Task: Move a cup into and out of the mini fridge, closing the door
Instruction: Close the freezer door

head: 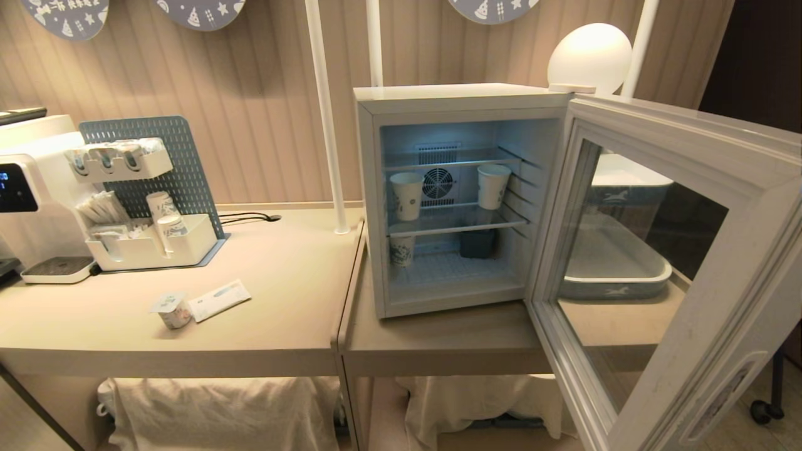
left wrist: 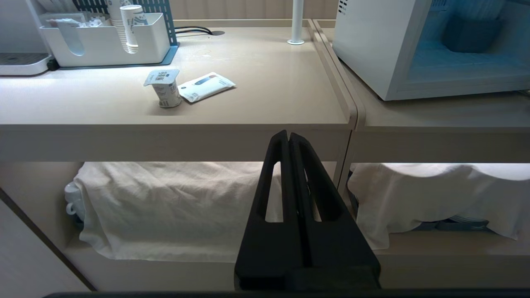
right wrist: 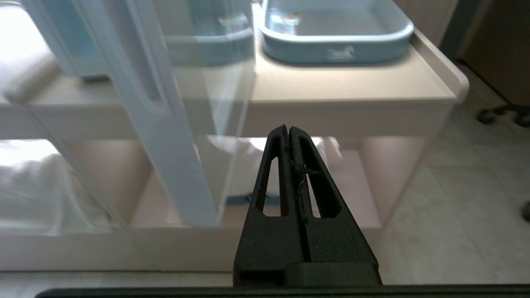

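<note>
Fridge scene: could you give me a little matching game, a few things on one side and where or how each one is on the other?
Things:
1. cup
2. door
3. tray
4. left gripper

Places or states:
A. swung wide open
B. on the counter beside a flat white packet
C. shut, down in front of the counter's edge
D. on the counter on the far side of the fridge, seen through the glass

Pairs: 1-B, 2-A, 3-D, 4-C
</note>
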`<state>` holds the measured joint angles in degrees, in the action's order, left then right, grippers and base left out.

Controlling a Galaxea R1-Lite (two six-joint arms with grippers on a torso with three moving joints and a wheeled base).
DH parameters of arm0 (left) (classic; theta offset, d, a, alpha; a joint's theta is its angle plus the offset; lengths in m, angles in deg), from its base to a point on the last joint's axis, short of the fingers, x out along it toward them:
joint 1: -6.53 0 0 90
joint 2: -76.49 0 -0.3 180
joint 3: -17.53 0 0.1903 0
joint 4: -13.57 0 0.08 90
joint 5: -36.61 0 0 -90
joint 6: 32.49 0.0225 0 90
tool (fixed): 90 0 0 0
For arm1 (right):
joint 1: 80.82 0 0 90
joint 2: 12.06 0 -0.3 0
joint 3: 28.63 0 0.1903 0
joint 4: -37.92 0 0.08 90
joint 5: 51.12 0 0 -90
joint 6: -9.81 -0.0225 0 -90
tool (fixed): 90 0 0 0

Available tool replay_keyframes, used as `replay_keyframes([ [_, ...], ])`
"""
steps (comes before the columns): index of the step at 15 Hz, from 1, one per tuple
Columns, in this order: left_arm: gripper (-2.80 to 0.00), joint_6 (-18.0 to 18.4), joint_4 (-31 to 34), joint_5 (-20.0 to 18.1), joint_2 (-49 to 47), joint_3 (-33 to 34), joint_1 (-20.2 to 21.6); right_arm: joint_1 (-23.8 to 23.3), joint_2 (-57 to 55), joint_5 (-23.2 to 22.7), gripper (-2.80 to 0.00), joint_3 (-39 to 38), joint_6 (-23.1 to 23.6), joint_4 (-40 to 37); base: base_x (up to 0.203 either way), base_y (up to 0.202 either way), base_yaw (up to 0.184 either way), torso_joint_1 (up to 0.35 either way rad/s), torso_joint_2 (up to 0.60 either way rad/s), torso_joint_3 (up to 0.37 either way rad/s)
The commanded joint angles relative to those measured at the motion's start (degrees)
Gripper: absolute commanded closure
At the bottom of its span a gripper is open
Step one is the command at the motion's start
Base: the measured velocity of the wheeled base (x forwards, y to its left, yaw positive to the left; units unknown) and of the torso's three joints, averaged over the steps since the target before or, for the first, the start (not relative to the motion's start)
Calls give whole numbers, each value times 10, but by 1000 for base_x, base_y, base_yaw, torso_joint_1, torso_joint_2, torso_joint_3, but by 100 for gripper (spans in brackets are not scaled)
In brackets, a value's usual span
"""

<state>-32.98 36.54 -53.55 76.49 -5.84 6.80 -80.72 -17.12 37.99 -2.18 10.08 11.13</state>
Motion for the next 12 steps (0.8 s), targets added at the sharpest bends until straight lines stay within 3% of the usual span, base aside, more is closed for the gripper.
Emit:
replay_keyframes([
  [1, 0, 1, 0, 0, 0, 1, 0, 3, -64, -7, 0, 56, -55, 3, 0, 0, 0, 0, 0, 0],
  [3, 0, 0, 0, 1, 0, 1, 0, 12, -169, -8, 0, 125, -127, 14, 0, 0, 0, 0, 0, 0],
  [5, 0, 0, 0, 0, 0, 1, 0, 17, -266, -17, 0, 154, -166, 58, 0, 0, 0, 0, 0, 0],
  [7, 0, 0, 0, 1, 0, 1, 0, 19, -347, -62, 0, 168, -220, 118, 0, 0, 0, 0, 0, 0],
  [10, 0, 0, 0, 1, 0, 1, 0, 21, -385, -251, 0, 174, -255, 157, 0, 0, 0, 0, 0, 0],
  [12, 0, 0, 0, 0, 0, 1, 0, 21, -409, -351, 0, 174, -259, 161, 0, 0, 0, 0, 0, 0],
])
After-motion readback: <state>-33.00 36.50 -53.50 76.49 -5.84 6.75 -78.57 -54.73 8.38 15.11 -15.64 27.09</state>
